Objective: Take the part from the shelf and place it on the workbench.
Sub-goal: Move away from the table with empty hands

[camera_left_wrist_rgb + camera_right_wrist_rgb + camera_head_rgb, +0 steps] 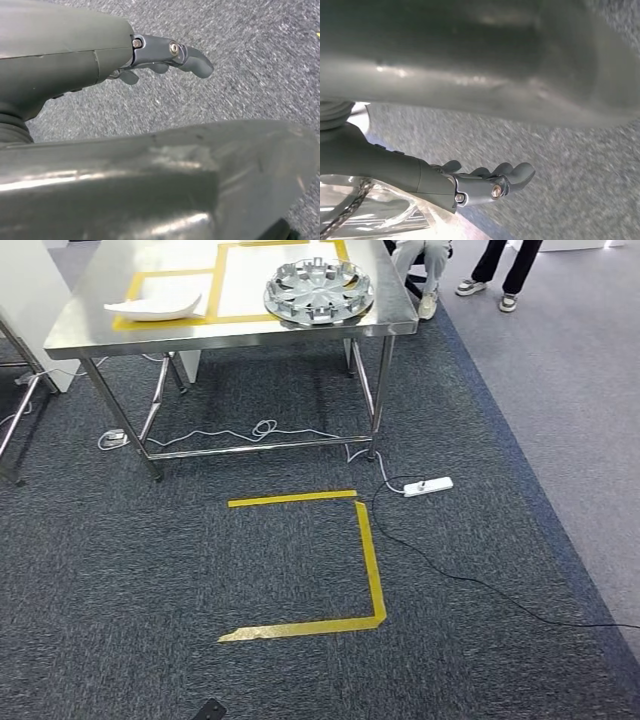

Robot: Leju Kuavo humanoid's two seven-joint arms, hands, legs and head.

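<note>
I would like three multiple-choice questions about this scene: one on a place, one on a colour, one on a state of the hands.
1. Where does the silver wheel cover lie?
A. on the carpet
B. on the steel table
C. in a hand

2. What colour is the tape on the floor?
A. yellow
B. red
C. blue

3. What does the left hand hold?
A. the wheel cover
B. a cable
C. nothing

Answers: 1 B, it rests near the table's right end. 2 A, yellow strips mark the carpet. 3 C, only carpet lies past its fingers.

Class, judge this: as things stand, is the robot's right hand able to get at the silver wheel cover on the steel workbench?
Probably not. The right hand hangs over carpet, and a stretch of floor separates the robot from the workbench bearing the wheel cover.
</note>
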